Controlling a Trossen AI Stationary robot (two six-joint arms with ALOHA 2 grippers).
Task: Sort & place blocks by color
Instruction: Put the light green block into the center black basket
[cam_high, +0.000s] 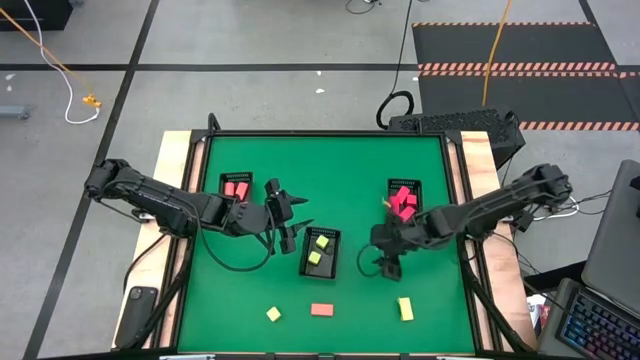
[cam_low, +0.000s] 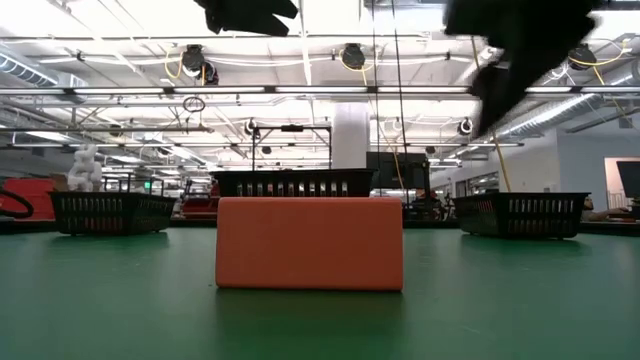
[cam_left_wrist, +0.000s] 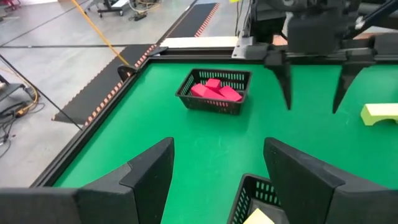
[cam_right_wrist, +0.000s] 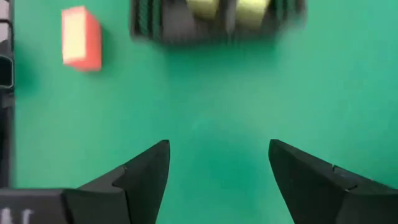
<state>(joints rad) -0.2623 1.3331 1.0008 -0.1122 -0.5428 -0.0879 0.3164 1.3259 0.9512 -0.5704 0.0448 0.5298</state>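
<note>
Both claws gape empty: left gripper (cam_high: 297, 222) at eleven o'clock of the yellow-block tray (cam_high: 320, 252), right gripper (cam_high: 389, 262) at three o'clock.

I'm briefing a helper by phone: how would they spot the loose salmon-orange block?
Start at the green table and go to its near edge, below the three black trays. Three loose blocks lie in a row there; the salmon-orange block is the middle one, flanked by two yellow blocks.

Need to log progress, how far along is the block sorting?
Done: three black slotted trays hold salmon, pale yellow and pink-red blocks. In hand: nothing; the left end effector and right end effector are open. Left: two yellow blocks and a salmon bar.
</note>
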